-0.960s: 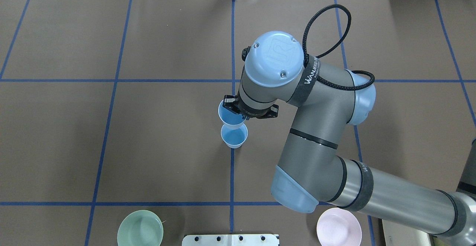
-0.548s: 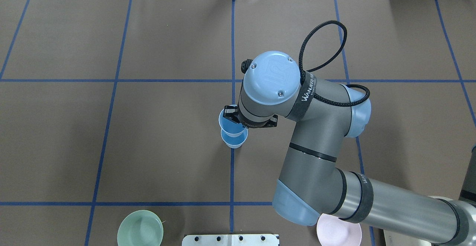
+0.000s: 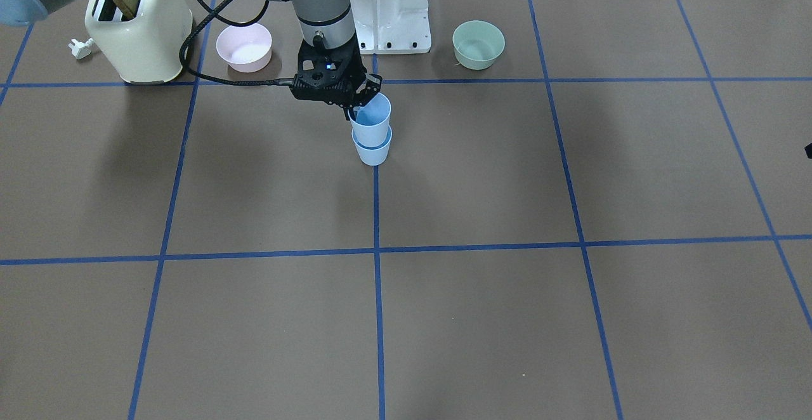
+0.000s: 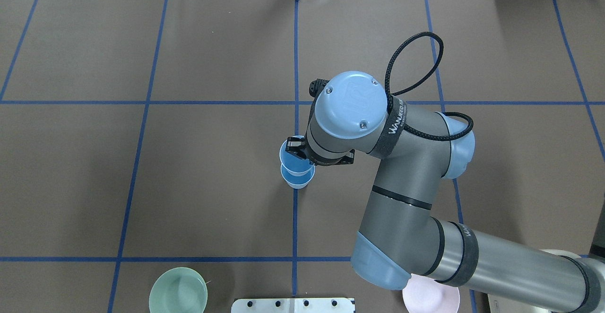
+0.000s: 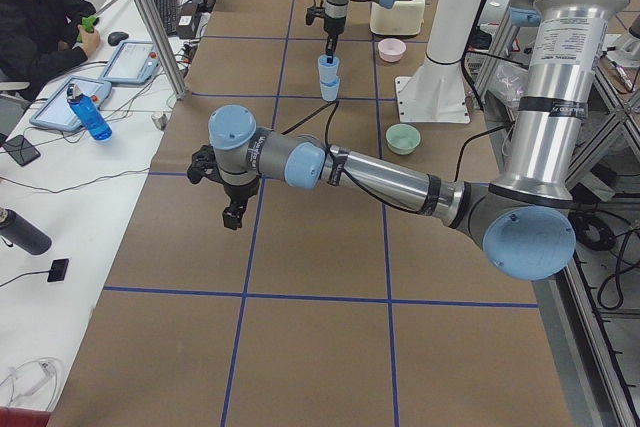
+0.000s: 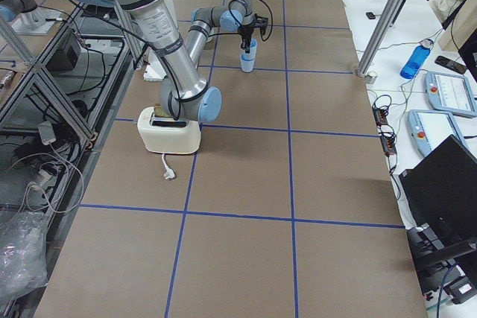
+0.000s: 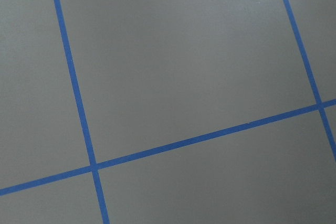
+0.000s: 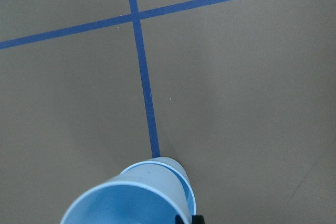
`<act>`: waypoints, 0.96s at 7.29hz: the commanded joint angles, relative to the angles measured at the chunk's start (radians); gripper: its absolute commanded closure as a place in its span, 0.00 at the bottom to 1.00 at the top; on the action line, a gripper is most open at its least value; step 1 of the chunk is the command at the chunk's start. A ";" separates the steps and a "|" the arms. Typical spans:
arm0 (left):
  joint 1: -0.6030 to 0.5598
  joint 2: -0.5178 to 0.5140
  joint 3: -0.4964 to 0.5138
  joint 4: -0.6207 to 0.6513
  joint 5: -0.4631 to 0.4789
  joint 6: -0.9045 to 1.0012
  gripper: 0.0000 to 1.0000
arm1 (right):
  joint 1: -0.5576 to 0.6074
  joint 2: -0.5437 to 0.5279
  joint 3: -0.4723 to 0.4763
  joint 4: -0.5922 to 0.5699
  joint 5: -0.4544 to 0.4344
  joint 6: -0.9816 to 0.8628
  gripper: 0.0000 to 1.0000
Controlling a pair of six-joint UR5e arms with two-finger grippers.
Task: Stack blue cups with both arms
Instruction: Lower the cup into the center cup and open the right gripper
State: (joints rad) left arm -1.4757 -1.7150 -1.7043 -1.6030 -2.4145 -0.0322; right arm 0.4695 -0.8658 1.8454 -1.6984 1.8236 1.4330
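Observation:
Two pale-blue cups stand on the centre tape line. The lower blue cup (image 4: pixel 298 181) (image 3: pixel 373 151) stands upright on the table. The upper blue cup (image 4: pixel 290 156) (image 3: pixel 372 117) sits partly inside it, slightly tilted. My right gripper (image 4: pixel 298 149) (image 3: pixel 356 110) is shut on the upper cup's rim, one finger inside and one outside. The right wrist view shows both cups nested at its bottom edge (image 8: pixel 136 198). My left gripper (image 5: pixel 232 217) hangs over bare table far from the cups; I cannot tell whether it is open or shut.
A mint-green bowl (image 4: pixel 178 291) and a pink bowl (image 4: pixel 432 299) sit near the white base mount (image 4: pixel 293 305). A cream toaster (image 3: pixel 141 26) stands beside the pink bowl. A person (image 5: pixel 40 17) sits at a side desk.
My right arm has moved slightly down, lowering the upper cup into the lower cup.

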 commanded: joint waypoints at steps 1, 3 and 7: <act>0.000 0.000 0.000 0.000 0.000 0.000 0.02 | 0.000 0.004 0.001 0.000 -0.012 0.010 1.00; 0.000 -0.003 0.009 0.000 0.000 0.000 0.02 | -0.002 0.004 0.005 0.000 -0.035 0.013 0.54; 0.000 -0.003 0.008 0.000 0.000 -0.002 0.02 | 0.000 0.011 0.027 -0.001 -0.053 0.012 0.00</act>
State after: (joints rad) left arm -1.4757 -1.7180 -1.6965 -1.6030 -2.4145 -0.0337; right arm 0.4681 -0.8556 1.8571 -1.6984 1.7691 1.4460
